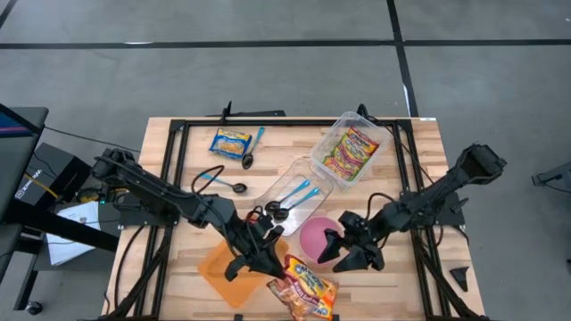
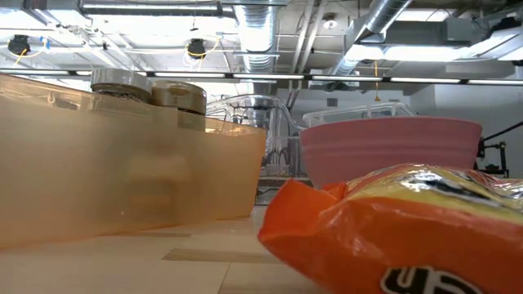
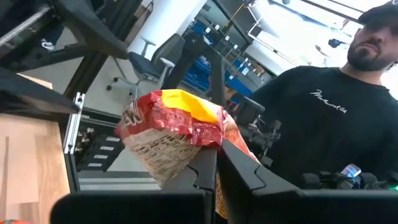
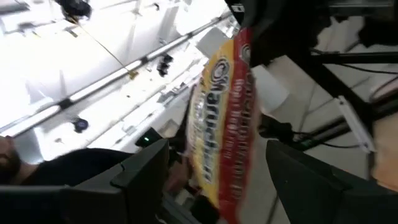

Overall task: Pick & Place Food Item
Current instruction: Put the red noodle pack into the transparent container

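Observation:
An orange and red snack packet (image 1: pixel 305 291) is over the table's near edge, right of an orange container (image 1: pixel 223 272); another, lying on the table, fills the low view's right (image 2: pixel 409 229). My left gripper (image 1: pixel 266 267) reaches the raised packet from the left and is shut on it. My right gripper (image 1: pixel 343 255) stands open just right of the packet, in front of a pink bowl (image 1: pixel 314 234). In the right wrist view, its fingers stand either side of the packet (image 4: pixel 221 118) without touching it. My left gripper pinches the packet's crumpled edge (image 3: pixel 208 146) between its two shut fingers. The fingers lie level and come from the table's left. The packet sticks out beyond the fingertips, and only the room shows behind and below it.
A clear tub (image 1: pixel 352 147) holding another packet stands at the back right. A clear tray (image 1: pixel 294 192) with blue spoons lies mid-table. A blue and yellow packet (image 1: pixel 230 141) and two spoons lie at the back left. A person in a black shirt (image 3: pixel 323 118) sits beyond the table.

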`<state>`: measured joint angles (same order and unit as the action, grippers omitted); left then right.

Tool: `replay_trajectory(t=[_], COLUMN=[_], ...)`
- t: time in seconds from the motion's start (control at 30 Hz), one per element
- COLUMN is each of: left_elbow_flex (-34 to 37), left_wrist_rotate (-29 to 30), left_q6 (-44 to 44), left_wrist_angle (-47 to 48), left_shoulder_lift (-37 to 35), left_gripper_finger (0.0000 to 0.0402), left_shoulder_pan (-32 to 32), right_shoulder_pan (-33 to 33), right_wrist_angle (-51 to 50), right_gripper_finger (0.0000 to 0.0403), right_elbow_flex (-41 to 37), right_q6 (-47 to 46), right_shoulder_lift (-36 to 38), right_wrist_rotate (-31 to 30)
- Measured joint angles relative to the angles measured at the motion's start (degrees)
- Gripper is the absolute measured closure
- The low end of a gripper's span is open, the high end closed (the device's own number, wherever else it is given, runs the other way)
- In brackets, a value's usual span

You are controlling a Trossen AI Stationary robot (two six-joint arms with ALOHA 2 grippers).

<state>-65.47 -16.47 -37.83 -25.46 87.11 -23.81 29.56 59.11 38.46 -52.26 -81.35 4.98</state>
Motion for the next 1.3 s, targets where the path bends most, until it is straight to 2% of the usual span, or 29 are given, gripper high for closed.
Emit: replay_trajectory(t=[0.2, 0.43, 0.73, 1.3], left_elbow_flex=[0.0, 0.0, 0.0, 0.0], left_wrist_rotate=[-0.01, -3.25, -3.24, -3.1], left_q6=[-0.58, -4.38, -6.07, -6.14], left_wrist_angle=[-0.2, -1.11, -1.2, -1.63], left_shoulder_lift=[0.0, 0.0, -0.01, -0.01], left_gripper_finger=[0.0401, 0.0401, 0.0401, 0.0401], left_shoulder_pan=[0.0, -0.95, -3.54, -0.51], right_shoulder_pan=[-0.76, -2.3, -2.73, -3.07], right_wrist_angle=[1.59, 1.78, 1.83, 0.91], right_gripper_finger=[0.0138, 0.0138, 0.0138, 0.0138], right_elbow_flex=[5.49, 11.75, 12.61, 12.61], right_q6=[-0.58, -0.29, -0.36, -1.74], right_shoulder_lift=[-6.69, -11.76, -12.56, -12.56], right_wrist_rotate=[3.79, 7.72, 8.45, 8.93])
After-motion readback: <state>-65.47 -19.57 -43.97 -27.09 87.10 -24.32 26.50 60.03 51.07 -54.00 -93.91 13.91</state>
